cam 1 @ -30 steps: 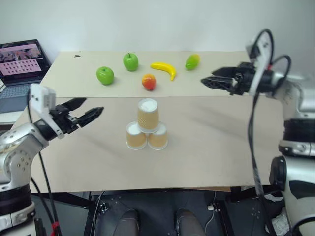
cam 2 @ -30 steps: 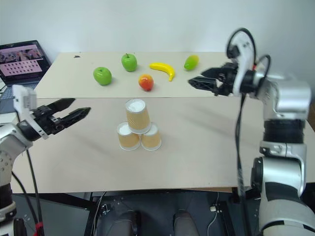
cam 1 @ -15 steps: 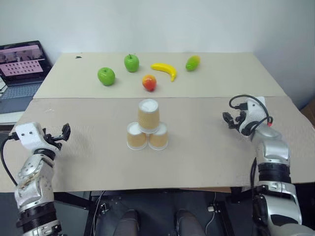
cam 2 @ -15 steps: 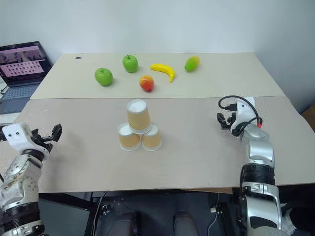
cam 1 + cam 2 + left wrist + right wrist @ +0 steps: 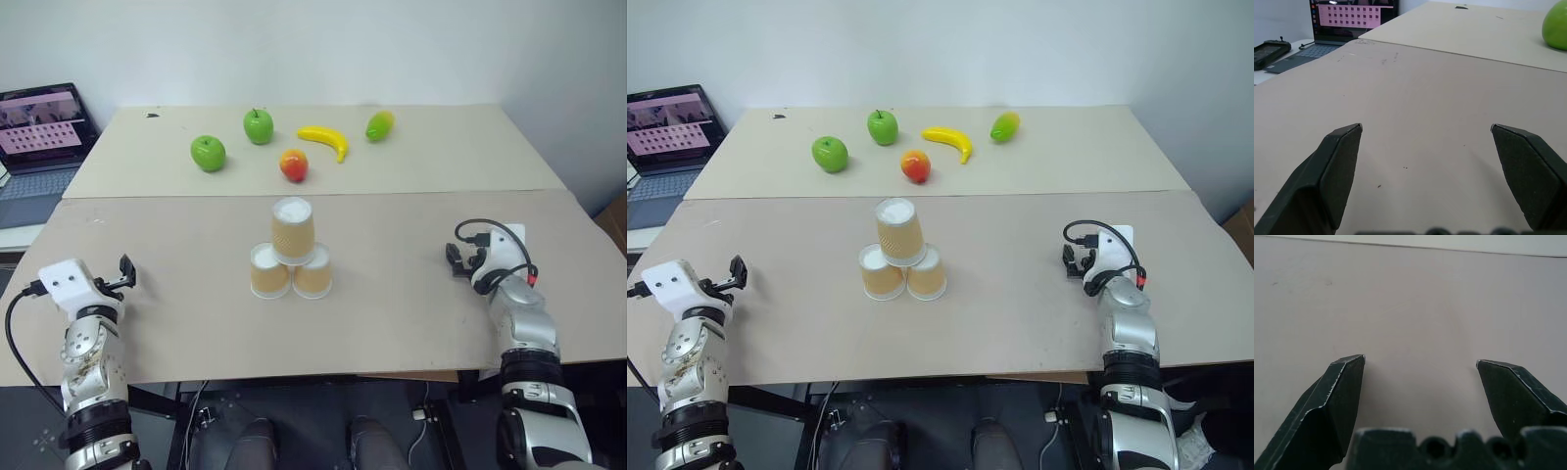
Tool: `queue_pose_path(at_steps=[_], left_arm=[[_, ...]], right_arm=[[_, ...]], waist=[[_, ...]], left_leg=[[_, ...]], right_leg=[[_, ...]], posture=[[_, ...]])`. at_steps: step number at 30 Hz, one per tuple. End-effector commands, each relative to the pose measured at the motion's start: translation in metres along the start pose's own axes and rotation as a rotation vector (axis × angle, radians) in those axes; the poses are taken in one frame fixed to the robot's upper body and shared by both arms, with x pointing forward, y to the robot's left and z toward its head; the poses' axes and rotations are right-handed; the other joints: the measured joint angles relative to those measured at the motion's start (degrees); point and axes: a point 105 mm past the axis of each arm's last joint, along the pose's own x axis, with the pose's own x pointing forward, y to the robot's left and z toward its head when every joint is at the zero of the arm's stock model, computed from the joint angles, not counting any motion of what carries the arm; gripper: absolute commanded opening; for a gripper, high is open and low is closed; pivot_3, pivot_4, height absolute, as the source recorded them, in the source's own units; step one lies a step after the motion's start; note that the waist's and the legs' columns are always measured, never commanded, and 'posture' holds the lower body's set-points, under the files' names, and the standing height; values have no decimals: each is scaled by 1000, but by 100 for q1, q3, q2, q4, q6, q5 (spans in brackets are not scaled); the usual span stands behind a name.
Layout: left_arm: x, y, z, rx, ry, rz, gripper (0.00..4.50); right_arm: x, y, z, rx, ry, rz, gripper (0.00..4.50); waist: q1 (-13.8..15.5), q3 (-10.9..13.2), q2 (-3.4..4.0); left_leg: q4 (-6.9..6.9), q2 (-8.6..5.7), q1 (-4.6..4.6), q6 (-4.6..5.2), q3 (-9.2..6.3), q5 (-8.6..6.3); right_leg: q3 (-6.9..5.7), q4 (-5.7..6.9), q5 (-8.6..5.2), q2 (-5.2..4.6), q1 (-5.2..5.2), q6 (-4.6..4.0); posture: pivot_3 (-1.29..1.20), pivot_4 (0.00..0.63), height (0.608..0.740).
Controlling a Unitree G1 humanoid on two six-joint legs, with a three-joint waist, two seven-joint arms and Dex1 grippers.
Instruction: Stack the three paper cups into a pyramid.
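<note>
Cups (image 5: pixel 291 260) are standing pyramided mid-table (image 5: pixel 411 323), fruit lying far behind. Left gripper (image 5: pixel 1425 147) and right gripper (image 5: pixel 1420 367) are gaping wide, empty.

A robot test room or lab is suggested. A plain beige tabletop (image 5: pixel 411 294) is set against a bare white wall (image 5: pixel 323 49). Plastic-looking fruit is laid out at the far side: two green apples (image 5: pixel 208 153), a yellow banana (image 5: pixel 325 139). An open laptop (image 5: pixel 39 137) is placed beside the table.
</note>
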Motion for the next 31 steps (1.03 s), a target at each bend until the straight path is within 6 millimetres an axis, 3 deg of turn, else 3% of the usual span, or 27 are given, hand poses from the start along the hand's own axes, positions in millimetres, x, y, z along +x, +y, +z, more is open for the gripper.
queue_pose_path(at_steps=[1,16,31], left_arm=[[2,6,16,32,-68,6,4500],[5,1,3,5,-42,-5,4500],[12,-8,18,-57,-87,-48,4500]], right_arm=[[-7,-15,18,19,-77,-35,4285],[-19,-27,16,27,-82,-70,4285],[-16,-25,16,52,-74,-61,4285]], waist=[[2,0,0],[3,0,0],[-8,-1,0]], left_leg=[[0,0,0,0,0,0],[0,0,2,0,0,0],[0,0,3,0,0,0]], right_leg=[[0,0,0,0,0,0],[0,-1,0,-1,2,0],[0,-1,0,1,3,0]], posture=[[0,150,732],[0,150,732],[0,150,732]])
